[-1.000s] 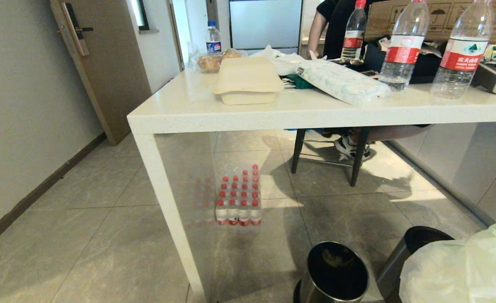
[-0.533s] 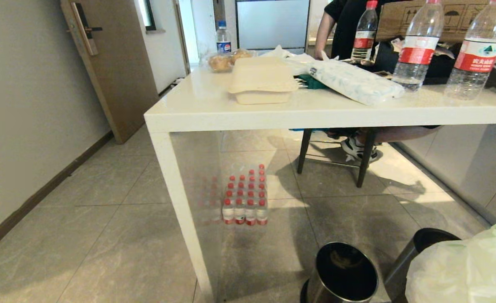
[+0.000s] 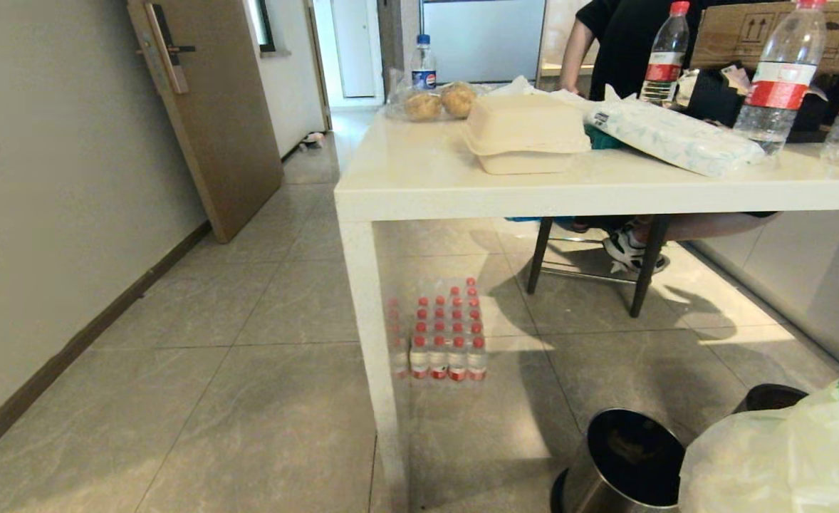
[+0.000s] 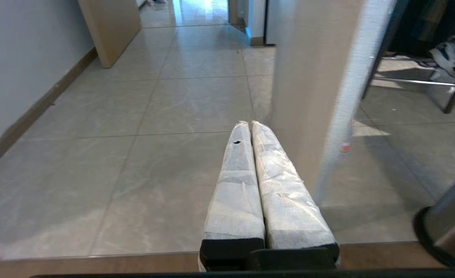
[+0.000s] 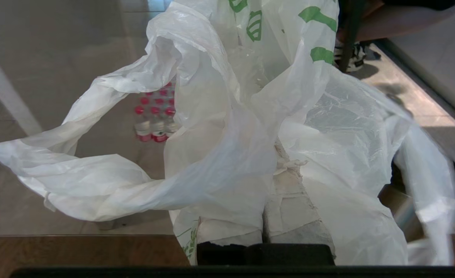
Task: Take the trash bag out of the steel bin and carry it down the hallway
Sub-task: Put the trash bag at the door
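Already my view has swung left, the table [image 3: 419, 192] sliding right and the hallway [image 3: 334, 142] opening ahead. My right pincer [image 5: 264, 154] is clamped on the trash bag [image 5: 227, 127], clear of the steel bin [image 3: 629, 463]; my left pincer [image 4: 250, 125] is pressed shut, empty. Carrying has begun.

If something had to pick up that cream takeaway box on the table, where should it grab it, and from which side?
Probably across the takeaway box, at the seam where the wider lid overhangs the base: that lip would stop fingers slipping. Come from the table's near front edge, where the top is bare; behind lie a bag of buns and a soft white packet.
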Controlling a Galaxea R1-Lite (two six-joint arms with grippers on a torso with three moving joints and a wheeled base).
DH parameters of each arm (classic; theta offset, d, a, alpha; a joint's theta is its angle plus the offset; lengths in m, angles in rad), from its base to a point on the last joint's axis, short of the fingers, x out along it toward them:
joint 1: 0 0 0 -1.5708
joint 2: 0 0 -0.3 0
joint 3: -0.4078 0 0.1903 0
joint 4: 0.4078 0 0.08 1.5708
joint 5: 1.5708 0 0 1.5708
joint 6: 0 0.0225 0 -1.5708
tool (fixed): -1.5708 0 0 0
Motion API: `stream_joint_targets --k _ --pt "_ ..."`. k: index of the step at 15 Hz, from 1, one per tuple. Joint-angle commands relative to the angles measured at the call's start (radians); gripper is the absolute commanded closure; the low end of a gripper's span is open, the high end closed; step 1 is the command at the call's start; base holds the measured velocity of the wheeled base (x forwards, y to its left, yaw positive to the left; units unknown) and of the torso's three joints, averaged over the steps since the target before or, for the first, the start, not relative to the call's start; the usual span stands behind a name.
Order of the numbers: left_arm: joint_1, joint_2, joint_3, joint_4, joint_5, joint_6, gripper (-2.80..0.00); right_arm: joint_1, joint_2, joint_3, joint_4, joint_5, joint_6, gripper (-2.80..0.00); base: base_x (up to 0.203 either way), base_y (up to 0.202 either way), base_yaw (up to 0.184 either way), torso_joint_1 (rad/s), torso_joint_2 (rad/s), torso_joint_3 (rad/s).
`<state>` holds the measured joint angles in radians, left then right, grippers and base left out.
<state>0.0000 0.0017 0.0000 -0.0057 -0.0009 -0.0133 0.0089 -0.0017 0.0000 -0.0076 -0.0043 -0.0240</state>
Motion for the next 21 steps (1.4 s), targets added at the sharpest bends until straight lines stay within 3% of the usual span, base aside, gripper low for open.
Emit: stream_joint_targets --k 1,21 --pt "0.000 0.000 0.000 0.000 -0.001 0.000 0.00 0.000 0.002 0.000 0.000 0.000 -0.001 0.00 0.000 0.185 0.000 -0.002 0.00 -0.003" --pt "0.000 0.000 0.000 0.000 -0.001 0.000 0.00 0.000 0.002 0.000 0.000 0.000 -0.001 0.00 0.000 0.193 0.001 0.003 0.00 0.002"
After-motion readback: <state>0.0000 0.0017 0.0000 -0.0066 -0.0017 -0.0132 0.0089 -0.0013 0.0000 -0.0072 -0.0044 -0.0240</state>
